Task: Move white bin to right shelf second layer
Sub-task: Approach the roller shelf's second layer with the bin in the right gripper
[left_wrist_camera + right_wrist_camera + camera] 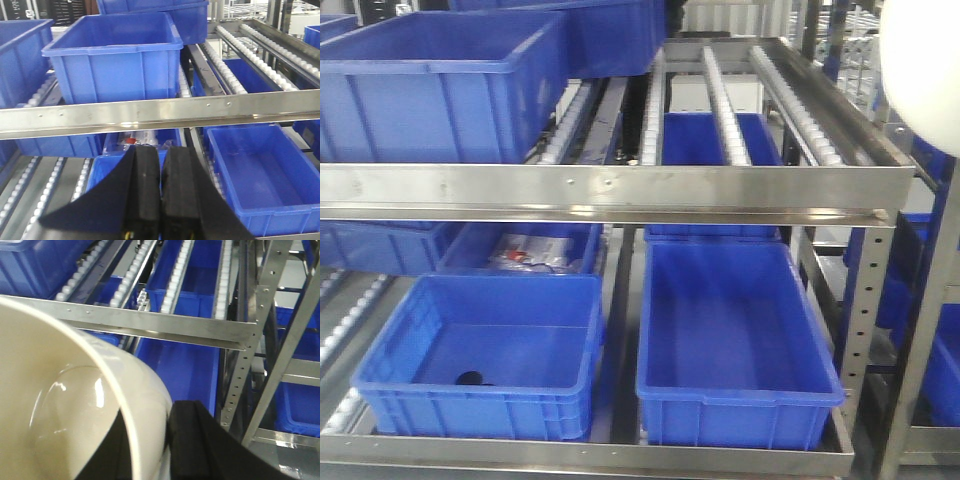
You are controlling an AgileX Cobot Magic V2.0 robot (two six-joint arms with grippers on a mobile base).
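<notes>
I hold the glossy cream-white plastic bin point(65, 390) by its wall: my right pincer point(150, 445) is clamped on it, one finger inside and one outside. The bin hangs in the air at the near right of the rack, not yet over the stainless-steel second layer of sloping roller rails point(725, 100).

Gripped by one edge, the smooth wall could slip, or the bin could tilt. Going in, its base could knock the flat steel front bar point(620, 185) or the perforated steel upright point(240, 375). Once set down, it might run along the slope or sag between rails.

My left pincer point(160, 190) is closed on nothing.

I count one bin, two pincers and three bare rails to the right. At least three blue rectangular plastic crates point(440, 85) sit on that layer, with at least five below.
</notes>
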